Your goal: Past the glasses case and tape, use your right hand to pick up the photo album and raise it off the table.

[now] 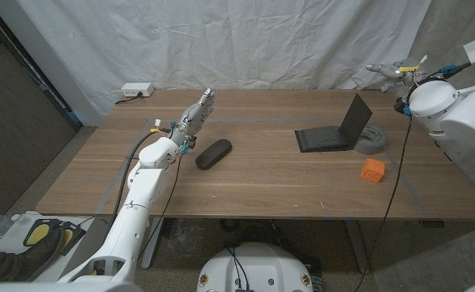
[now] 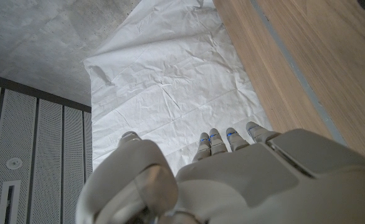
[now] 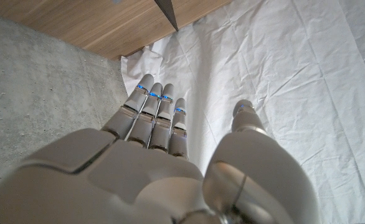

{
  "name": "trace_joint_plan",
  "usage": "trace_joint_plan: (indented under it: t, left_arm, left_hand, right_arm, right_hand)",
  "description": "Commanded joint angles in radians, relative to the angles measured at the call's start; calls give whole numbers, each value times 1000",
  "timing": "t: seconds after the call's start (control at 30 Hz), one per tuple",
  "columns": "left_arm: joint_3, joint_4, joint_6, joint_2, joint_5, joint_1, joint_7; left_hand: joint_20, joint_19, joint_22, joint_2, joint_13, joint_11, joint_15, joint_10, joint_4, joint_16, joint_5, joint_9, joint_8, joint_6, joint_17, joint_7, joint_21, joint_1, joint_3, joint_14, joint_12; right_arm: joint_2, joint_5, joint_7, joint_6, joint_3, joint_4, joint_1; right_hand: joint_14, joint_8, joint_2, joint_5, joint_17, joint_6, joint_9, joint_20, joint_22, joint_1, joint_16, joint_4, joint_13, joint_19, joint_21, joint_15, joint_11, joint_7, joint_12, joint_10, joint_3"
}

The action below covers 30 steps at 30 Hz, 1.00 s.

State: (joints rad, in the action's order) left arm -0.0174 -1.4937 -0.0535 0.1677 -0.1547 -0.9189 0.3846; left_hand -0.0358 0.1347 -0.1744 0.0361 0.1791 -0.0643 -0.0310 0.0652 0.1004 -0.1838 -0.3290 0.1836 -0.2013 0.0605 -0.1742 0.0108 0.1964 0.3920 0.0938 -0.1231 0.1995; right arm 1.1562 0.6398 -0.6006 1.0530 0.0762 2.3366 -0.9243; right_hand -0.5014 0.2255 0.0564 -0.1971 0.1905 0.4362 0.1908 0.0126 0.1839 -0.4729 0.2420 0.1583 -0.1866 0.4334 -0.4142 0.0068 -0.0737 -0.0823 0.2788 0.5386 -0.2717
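Far left edge of the wooden desk (image 1: 246, 191), near the back corner: a white power strip (image 1: 136, 90) with its cable trailing off. Just inward from that, left robot hand (image 1: 197, 113) raised above the desk's left half, fingers straight and loosely apart, holding nothing; seen from its own wrist camera as left robot hand (image 2: 232, 180), fingers extended toward the white backdrop sheet (image 2: 170, 81). Close beside the left forearm, toward the middle of the desk: dark oval glasses case (image 1: 213, 153), lying flat at an angle. Right of centre, toward the back edge: black photo album (image 1: 339, 130), resting on the desk, partly open, one cover flat and the other standing up at a slant. Touching or just behind the album's right side: grey roll of tape (image 1: 374, 139), lying flat. Nearer the front edge, on the right half: small orange block (image 1: 373, 170), well apart from the album. Beyond the desk's right back corner, high in the air: right robot hand (image 1: 391, 70), empty, well apart from the album; from its wrist camera, right robot hand (image 3: 164, 168) with fingers straight and side by side, thumb apart, gripping nothing.
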Motion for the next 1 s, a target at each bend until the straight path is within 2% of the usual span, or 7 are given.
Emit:
trace_joint_plan:
  t: [0.03, 0.23, 0.47, 0.6, 1.0]
  left_arm:
    - [-5, -16, 3, 5, -2, -14, -4]
    - [-8, -24, 10, 9, -3, -21, -2]
    - [-13, -30, 18, 12, -1, -26, -3]
    - [-15, -27, 16, 14, -2, -24, 2]
    - [-19, -42, 10, 10, -2, -37, -2]
  left_hand:
    - [-66, 12, -4, 1, 5, 4, 4, 3, 0, 1, -3, 5, 3, -2, -4, -5, -1, 17, 8, -3, -1]
    - [-65, 12, -4, 2, 5, 2, 3, 4, -1, 0, -3, 5, 3, -1, -4, -5, -1, 19, 8, -3, -2]
    - [-64, 13, -4, 2, 5, 1, 2, 5, -2, 1, -3, 5, 3, 0, -4, -4, -1, 20, 9, -3, -2]
    - [-64, 13, -4, 3, 5, 2, 3, 5, -2, 1, -3, 5, 3, -1, -4, -5, -1, 22, 9, -4, -2]
    - [-63, 14, -4, 4, 5, 2, 3, 8, -3, 1, -3, 5, 3, -2, -4, -5, -1, 25, 10, -5, -3]
  right_arm:
    - [-14, -9, 44, 111, 147, -28, 167]
    - [-37, -29, 84, 165, 224, -52, 253]
    - [-56, -54, 126, 232, 294, -66, 332]
    - [-67, -69, 149, 268, 335, -74, 375]
    - [-80, -92, 188, 334, 373, -82, 432]
  right_hand:
    - [-14, 2, 10, -8, 4, 8, 3, -6, 3, -4, 5, -4, -3, 21, -1, -2, -3, -7, 8, 14, 3]
    - [-27, -3, 14, -10, 4, 1, 3, -8, 3, -5, 7, -6, -2, 32, -2, 8, -10, -16, 6, 16, 6]
    - [-29, -1, 19, -12, 5, 12, 3, -18, 4, 0, 5, -11, -2, 32, 1, 16, -14, 3, 2, 15, 11]
    - [-30, -1, 21, -12, 5, 14, 3, -19, 4, 3, 4, -13, -2, 35, 2, 16, -16, -2, 1, 15, 13]
    - [-39, -3, 25, -15, 6, 18, 4, -29, 4, 9, 4, -18, -2, 39, 5, 28, -29, -20, -3, 15, 18]
